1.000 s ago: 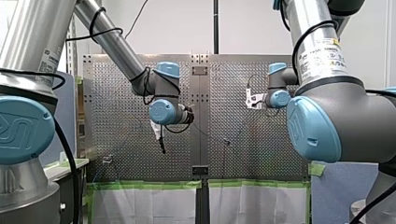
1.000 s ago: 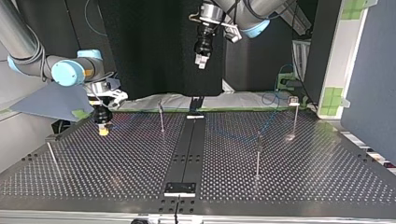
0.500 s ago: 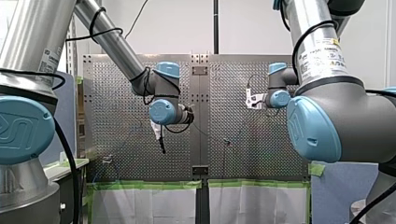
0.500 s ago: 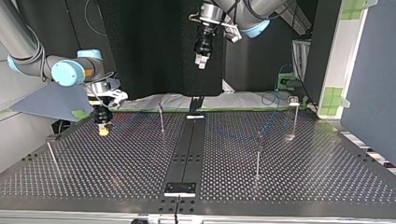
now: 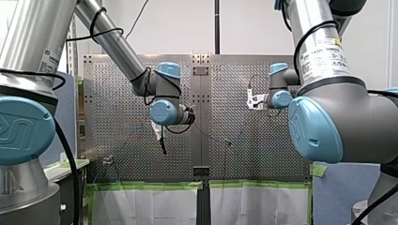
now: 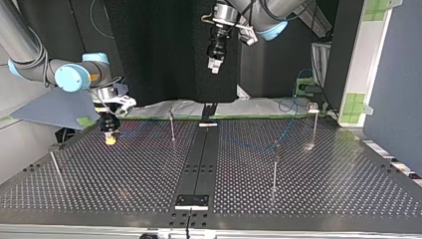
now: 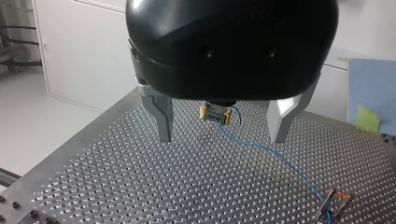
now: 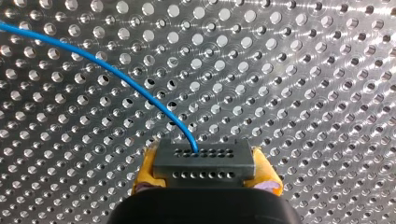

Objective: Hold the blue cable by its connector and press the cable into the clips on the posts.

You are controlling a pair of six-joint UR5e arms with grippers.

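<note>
In the right wrist view my right gripper is shut with its yellow pads on the grey connector. The blue cable curves away from the connector over the perforated table. In the top view this gripper hangs low over the table at the left. My left gripper is high above the table's middle. Its metal fingers stand open with nothing between them. Ahead of it, the left wrist view shows the connector and the cable running to a clip.
Several thin posts rise from the table in the top view: one near the middle, one right of centre, one at the far right, one at the left edge. A dark strip runs down the table's middle.
</note>
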